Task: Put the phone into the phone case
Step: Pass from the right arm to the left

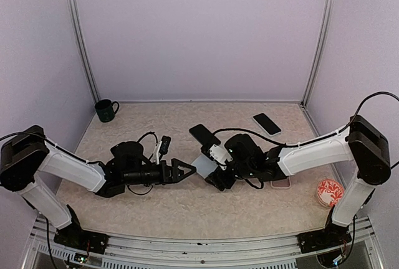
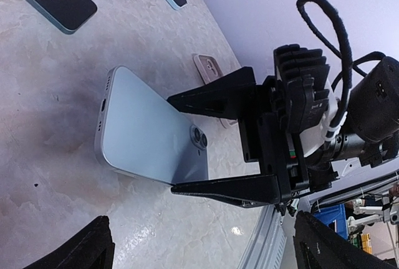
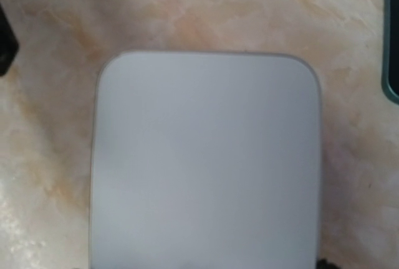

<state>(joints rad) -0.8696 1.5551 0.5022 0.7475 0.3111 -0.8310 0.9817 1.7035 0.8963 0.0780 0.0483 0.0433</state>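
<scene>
A light blue phone [image 2: 146,132] is held back up, its camera lenses showing, above the middle of the table [image 1: 201,161]. My right gripper [image 1: 211,169] is shut on it, one black finger [image 2: 212,94] on the far long edge and the other on the near edge. The phone fills the right wrist view [image 3: 206,157], where the fingers are almost hidden. My left gripper [image 1: 186,169] is open just left of the phone, with nothing between its fingers [image 2: 84,250]. The pink phone case [image 1: 280,183] lies flat behind the right gripper [image 2: 209,70].
Two dark phones lie on the table, one [image 1: 204,134] just beyond the grippers, one [image 1: 267,123] at the back right. A green mug [image 1: 106,110] stands in the back left corner. A red patterned dish [image 1: 330,192] sits at the right edge.
</scene>
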